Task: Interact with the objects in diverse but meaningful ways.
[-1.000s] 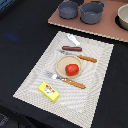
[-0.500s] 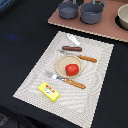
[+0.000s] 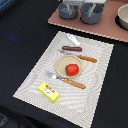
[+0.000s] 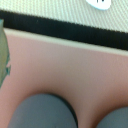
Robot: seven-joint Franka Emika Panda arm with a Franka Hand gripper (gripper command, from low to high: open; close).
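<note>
Your arm hangs above two round grey pots (image 3: pixel 80 11) on pink board (image 3: pixel 107 27); fingers' state, cannot tell. Red tomato (image 3: pixel 72 69) sits on beige plate (image 3: pixel 62 65), place-setting style.

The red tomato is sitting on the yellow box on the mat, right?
Not quite. The red tomato sits on a small round plate in the middle of the mat. The yellow box lies apart, near the mat's corner. The exterior view shows this.

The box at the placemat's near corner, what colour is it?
Yellow, with a small red and white label on top. The box shows best in the exterior view.
</note>
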